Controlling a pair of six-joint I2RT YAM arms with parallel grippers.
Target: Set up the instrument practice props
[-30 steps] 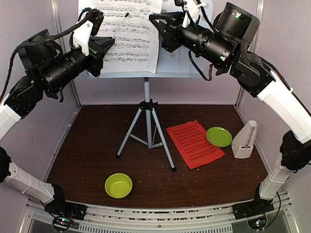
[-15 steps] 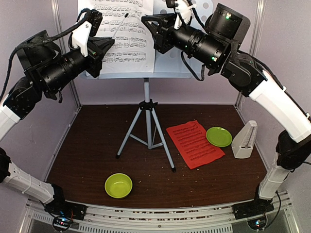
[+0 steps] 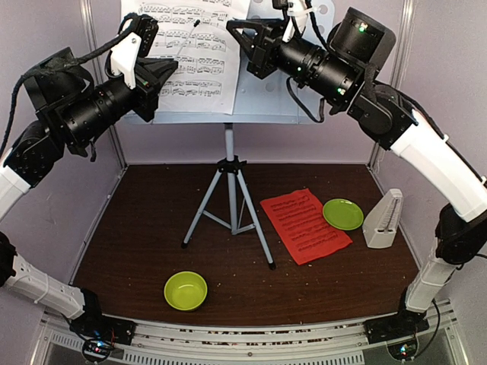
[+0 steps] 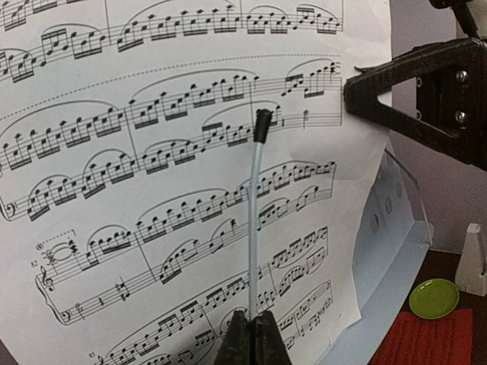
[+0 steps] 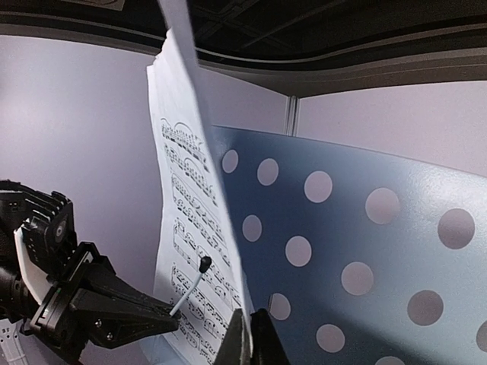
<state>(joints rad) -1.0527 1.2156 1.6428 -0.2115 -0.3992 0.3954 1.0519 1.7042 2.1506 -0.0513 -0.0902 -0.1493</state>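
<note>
The pale perforated music stand (image 3: 270, 106) stands mid-table on grey tripod legs (image 3: 230, 205). A white sheet-music page (image 3: 186, 53) rests upright against its desk. My right gripper (image 3: 230, 26) is shut on that page's right edge; the right wrist view shows the jaws (image 5: 247, 323) pinching the page (image 5: 186, 228) in front of the desk (image 5: 365, 251). My left gripper (image 3: 175, 65) is shut on a thin white stick (image 4: 255, 213) with a black tip, held in front of the page (image 4: 152, 190). A red page (image 3: 304, 226) and the cream metronome (image 3: 383, 219) are on the table at right.
A lime-green plate (image 3: 342, 214) lies between the red page and the metronome. A lime-green bowl (image 3: 186, 290) sits near the front, left of centre. Pale booth walls close the table on three sides, close behind the stand.
My right gripper carried the white page's edge leftward, then eased slightly back; the page now sits further left on the desk. My left gripper and its stick barely moved.
</note>
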